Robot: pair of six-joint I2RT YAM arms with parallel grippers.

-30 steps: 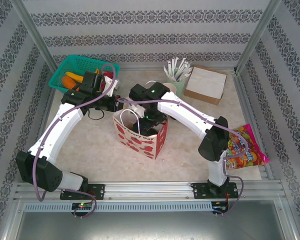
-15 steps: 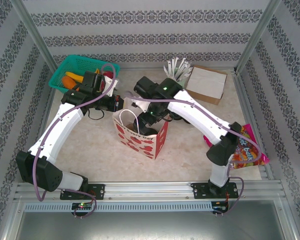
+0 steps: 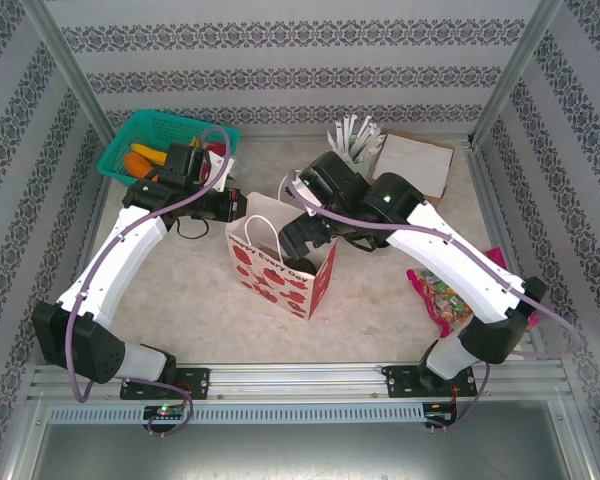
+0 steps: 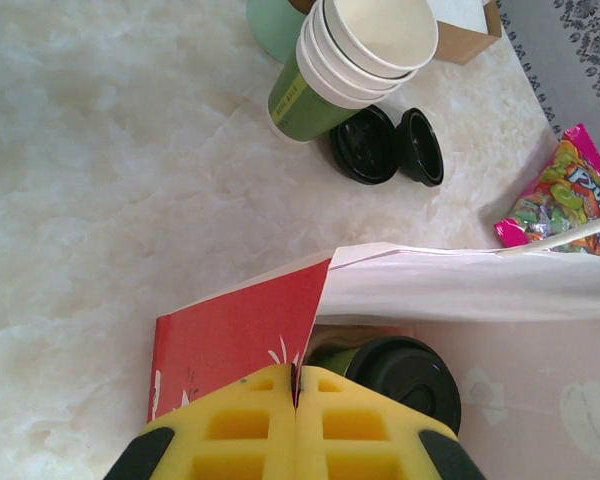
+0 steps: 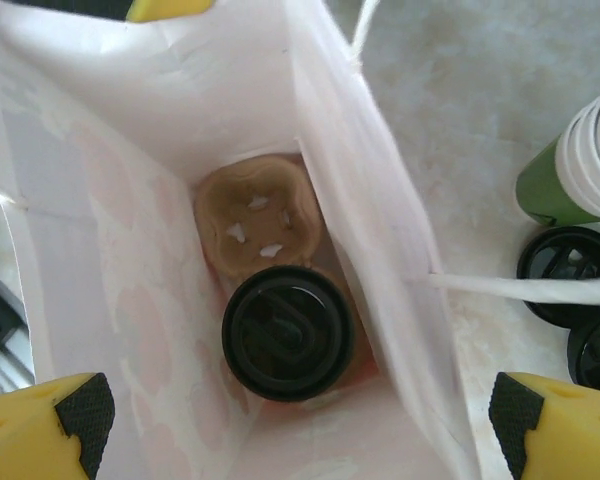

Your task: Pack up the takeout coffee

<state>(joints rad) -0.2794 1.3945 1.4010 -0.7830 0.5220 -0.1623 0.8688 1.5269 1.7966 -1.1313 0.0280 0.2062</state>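
The takeout coffee (image 5: pixel 287 332) stands upright at the bottom of the red-and-white paper bag (image 3: pixel 280 268), its black lid facing up. Its lid (image 4: pixel 405 380) and a sliver of green side also show past the bag's rim in the left wrist view. My left gripper (image 4: pixel 296 395) is shut on the bag's red side (image 4: pixel 230 330) at its top edge, seen in the top view at the bag's left rim (image 3: pixel 236 208). My right gripper (image 5: pixel 298 415) hangs open above the bag's mouth with nothing between its fingers; it sits over the bag's far right corner (image 3: pixel 302 235).
A brown moulded carrier (image 5: pixel 255 220) lies beside the coffee in the bag. Behind the bag stand stacked green cups (image 4: pixel 355 60), loose black lids (image 4: pixel 385 148), a mint-green stick holder (image 3: pixel 352 140) and a napkin box (image 3: pixel 415 165). A green basket (image 3: pixel 165 140) sits back left, a candy bag (image 3: pixel 440 295) right.
My right gripper has risen out of the bag, leaving the coffee inside, and its arm has swung right. The candy bag has not moved. The left arm has held still.
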